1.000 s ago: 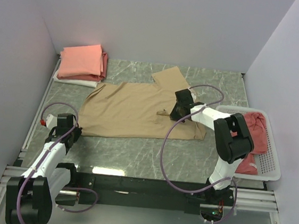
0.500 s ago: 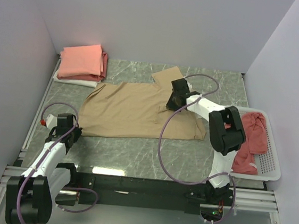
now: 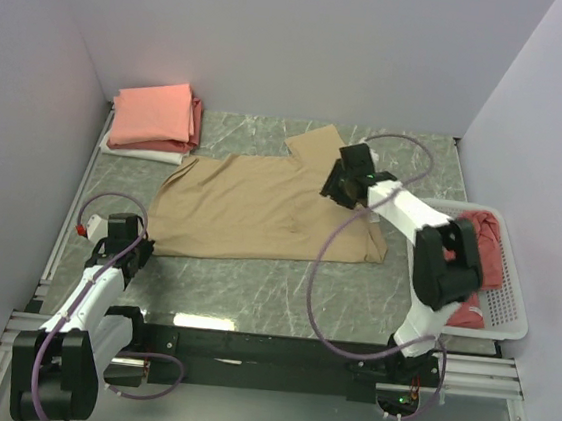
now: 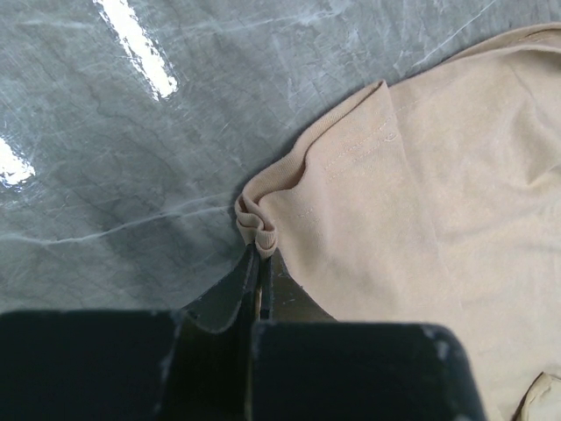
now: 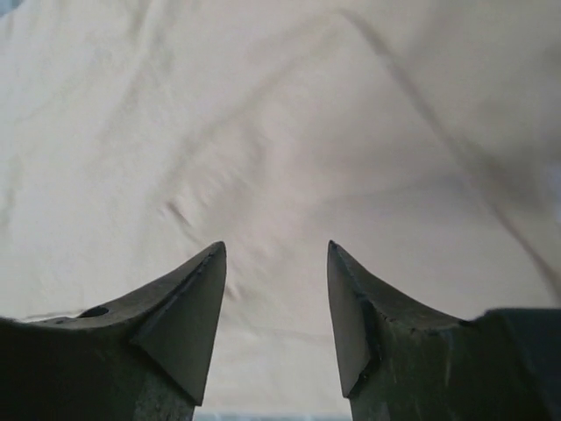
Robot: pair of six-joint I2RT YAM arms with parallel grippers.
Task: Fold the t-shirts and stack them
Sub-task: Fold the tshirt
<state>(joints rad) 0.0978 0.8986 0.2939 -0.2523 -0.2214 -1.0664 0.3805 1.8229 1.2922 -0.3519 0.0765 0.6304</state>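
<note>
Overhead, five t-shirts were counted. One tan cotton t-shirt (image 3: 261, 208) lay spread on the grey marbled table (image 3: 253, 288). A salmon-pink folded t-shirt (image 3: 152, 114), a red folded t-shirt (image 3: 196, 121) and a white folded t-shirt (image 3: 136, 152) were stacked in the far-left corner. One dusty red crumpled t-shirt (image 3: 487, 242) lay in the single white slatted plastic basket (image 3: 510, 325) at the right. The tan garment's long axis ran left to right, with one sleeve pointing toward the far wall. Of the two arms, the left gripper (image 3: 141, 246) met the garment's near-left corner, and the right gripper (image 3: 336, 188) hung over its far-right part, beside that sleeve.

Left wrist view: the left gripper (image 4: 257, 263) was clamped on a bunched fold of the tan hem corner, the cloth spreading away to the right over the table.

Right wrist view: the right gripper (image 5: 276, 254) had its two fingers parted, with flat tan cloth visible between and beyond them. The fingers were not in contact with the cloth.
</note>
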